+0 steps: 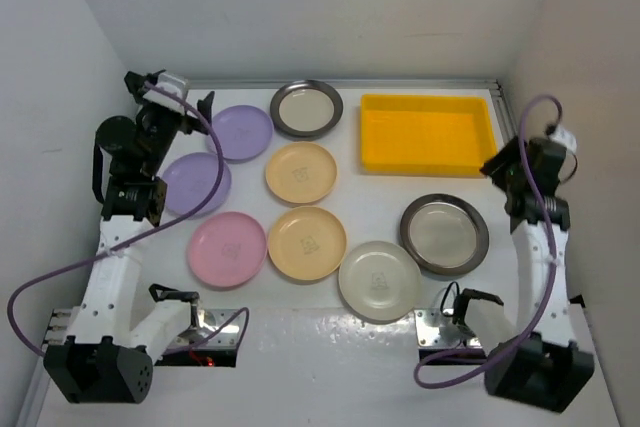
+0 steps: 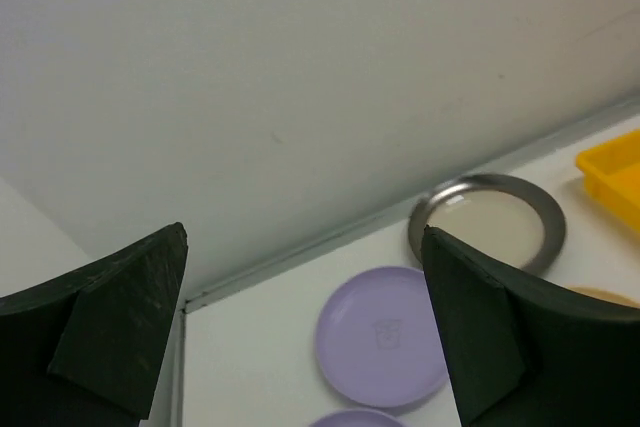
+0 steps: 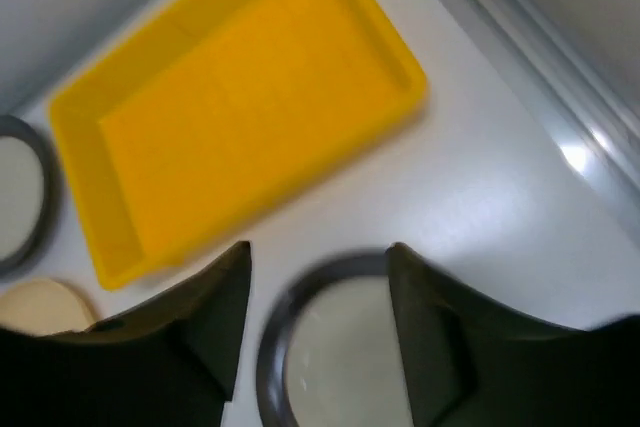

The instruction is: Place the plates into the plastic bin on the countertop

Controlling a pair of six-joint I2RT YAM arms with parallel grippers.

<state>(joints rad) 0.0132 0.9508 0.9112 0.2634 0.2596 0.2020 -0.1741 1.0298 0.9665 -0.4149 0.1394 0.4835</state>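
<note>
Several plates lie flat on the white countertop (image 1: 330, 347): two lilac (image 1: 240, 132) (image 1: 196, 184), a pink one (image 1: 227, 249), two yellow-orange (image 1: 300, 172) (image 1: 306, 243), a cream one (image 1: 380, 280) and two dark-rimmed (image 1: 306, 108) (image 1: 444, 234). The yellow plastic bin (image 1: 428, 134) at the back right holds nothing. My left gripper (image 2: 305, 247) hangs wide open and high at the back left, above the far lilac plate (image 2: 385, 337). My right gripper (image 3: 318, 257) is open and holds nothing, above the far edge of the near dark-rimmed plate (image 3: 340, 367), just short of the bin (image 3: 240, 117).
White walls close in the countertop at the back and on both sides, with a metal strip (image 2: 300, 252) along the back edge. The left arm (image 1: 125, 197) rises over the nearer lilac plate. Purple cables (image 1: 60, 287) loop beside both arm bases.
</note>
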